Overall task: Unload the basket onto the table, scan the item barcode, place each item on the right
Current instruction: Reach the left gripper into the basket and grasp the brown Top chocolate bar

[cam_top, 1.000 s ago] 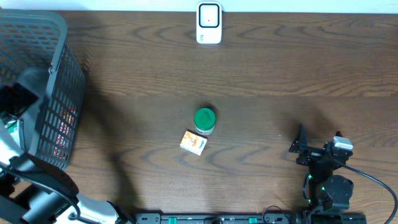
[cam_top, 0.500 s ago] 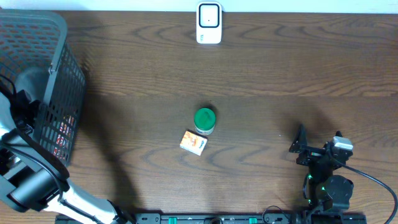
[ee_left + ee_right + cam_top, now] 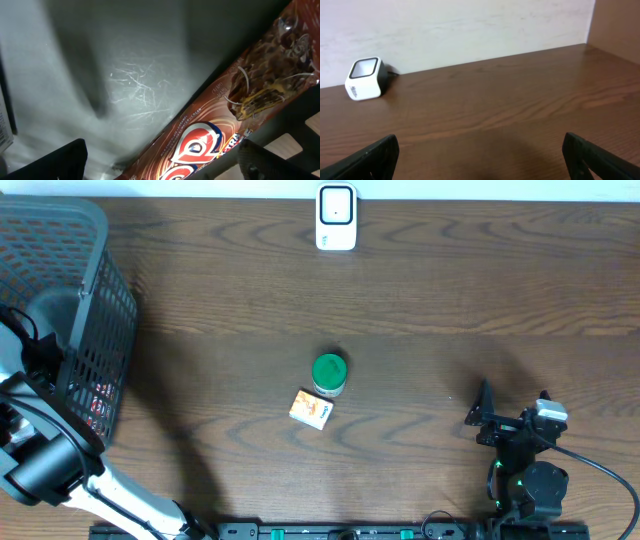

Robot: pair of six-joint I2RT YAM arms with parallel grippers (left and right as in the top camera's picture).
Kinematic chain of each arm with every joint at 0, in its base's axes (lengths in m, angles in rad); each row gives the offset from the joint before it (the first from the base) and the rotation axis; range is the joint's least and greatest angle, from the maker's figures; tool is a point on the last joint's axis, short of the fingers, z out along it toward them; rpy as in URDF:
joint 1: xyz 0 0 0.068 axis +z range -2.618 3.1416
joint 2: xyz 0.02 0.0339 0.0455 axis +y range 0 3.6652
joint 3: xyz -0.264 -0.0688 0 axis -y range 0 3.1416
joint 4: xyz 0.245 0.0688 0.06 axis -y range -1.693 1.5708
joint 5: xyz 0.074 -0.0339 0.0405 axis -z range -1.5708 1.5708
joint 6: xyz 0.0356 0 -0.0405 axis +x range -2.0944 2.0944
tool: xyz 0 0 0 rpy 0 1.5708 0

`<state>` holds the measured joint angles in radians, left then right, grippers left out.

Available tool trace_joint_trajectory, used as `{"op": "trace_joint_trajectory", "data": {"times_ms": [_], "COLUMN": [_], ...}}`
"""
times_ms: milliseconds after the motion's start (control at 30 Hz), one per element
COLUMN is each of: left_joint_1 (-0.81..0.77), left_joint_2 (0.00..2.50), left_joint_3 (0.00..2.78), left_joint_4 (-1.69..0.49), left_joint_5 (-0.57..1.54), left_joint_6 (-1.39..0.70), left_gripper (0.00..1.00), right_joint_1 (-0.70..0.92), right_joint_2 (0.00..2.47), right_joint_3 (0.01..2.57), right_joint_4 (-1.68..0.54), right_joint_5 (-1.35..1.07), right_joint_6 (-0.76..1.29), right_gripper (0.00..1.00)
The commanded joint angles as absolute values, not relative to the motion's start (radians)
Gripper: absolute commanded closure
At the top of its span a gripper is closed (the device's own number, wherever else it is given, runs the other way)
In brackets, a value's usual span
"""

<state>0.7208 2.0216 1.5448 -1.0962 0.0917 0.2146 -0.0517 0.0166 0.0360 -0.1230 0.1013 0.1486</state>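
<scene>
Barely begun: left gripper over a snack pack in the basket, nothing scanned

Down in the left wrist view, the left gripper (image 3: 170, 162) has its jaws spread wide, one dark finger in each lower corner of the frame, and it has hold of nothing. Just beyond them lies a brown, glossy snack pack (image 3: 235, 115), running diagonally from the lower middle to the upper right, flat on the pale floor of the basket (image 3: 100, 330). Whether the fingers touch the wrapper I cannot tell. No barcode shows on the side that faces up.

From overhead, the left arm (image 3: 40, 460) reaches over the basket wall at the left edge of the frame, and the gripper itself is hidden inside. The right gripper (image 3: 482, 155) rests at the lower right, also fully open and empty, facing across the bare table (image 3: 480, 300).

At the top centre of the frame stands the white scanner (image 3: 336, 217), well apart from the basket. Near the middle sit a green-lidded jar (image 3: 329, 372) and, just beside it, a small orange box (image 3: 311, 409); whether either has been scanned cannot be read from the pictures.

By my judgement, the task is at its first step: the pack is not yet gripped. Left to do are the grasp, the lift clear of the basket, the carry to the scanner, and turning the barcode to its window.
</scene>
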Motion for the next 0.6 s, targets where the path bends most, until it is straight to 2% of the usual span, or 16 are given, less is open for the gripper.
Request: {"op": "trace_joint_trajectory", "data": {"times_ms": [0, 567], "left_joint_1": [0.717, 0.717], "left_joint_2": [2.033, 2.033], "left_joint_3": [1.542, 1.542], "left_joint_4": [-1.102, -1.101], "left_joint_5": [0.095, -0.06], "left_joint_6": [0.236, 0.113], "left_gripper": [0.04, 0.06], "right_joint_1": [-0.052, -0.052], "right_joint_2": [0.009, 0.009], "right_joint_3": [0.032, 0.032], "right_joint_4": [-0.124, -0.124], "right_joint_5": [0.1, 0.1], "right_joint_6": [0.141, 0.141], "right_gripper": [0.01, 0.01]}}
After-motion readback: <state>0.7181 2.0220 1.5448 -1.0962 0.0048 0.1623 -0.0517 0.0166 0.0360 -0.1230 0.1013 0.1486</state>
